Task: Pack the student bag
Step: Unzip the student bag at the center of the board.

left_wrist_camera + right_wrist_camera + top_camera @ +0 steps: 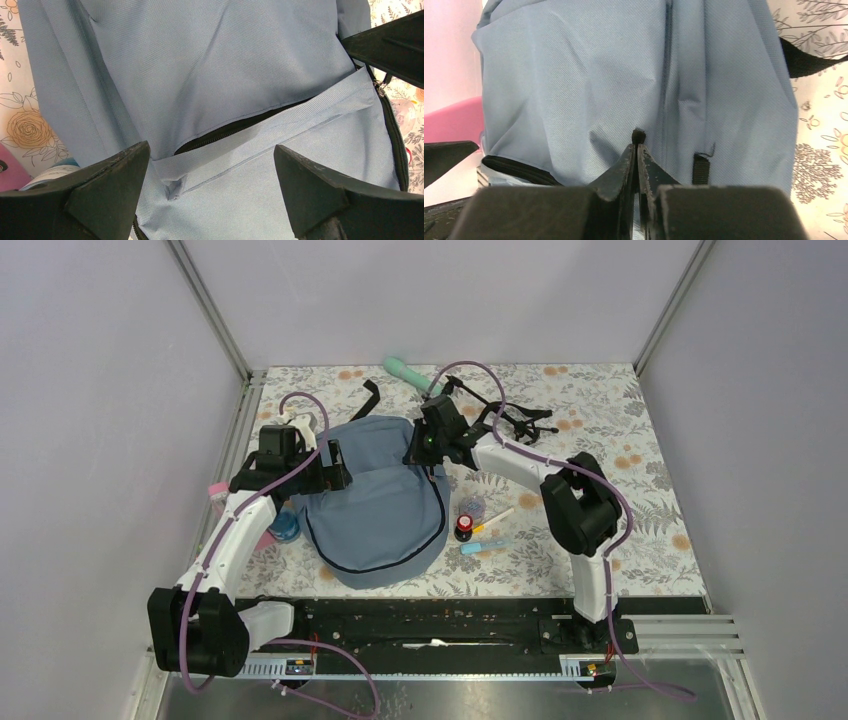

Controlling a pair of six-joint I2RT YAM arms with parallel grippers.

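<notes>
While the right hand (637, 146) is pinched shut on what looks like a small dark tab (638, 134) of the bag (380, 515), just past its tips, the left hand (211, 147) hangs fully spread and holds nothing. The bag lies on the counter (600, 420) directly beneath it. Its open pocket slit (240, 125) runs crosswise from finger to finger, so the left hand seems better placed to reach in.

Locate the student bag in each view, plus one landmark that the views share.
Top external: the student bag lies just left of centre.
Left wrist: it fills the frame, beyond the open left gripper.
Right wrist: it fills the centre, behind the shut right gripper.
Shared landmark: the floral table cover.
</notes>
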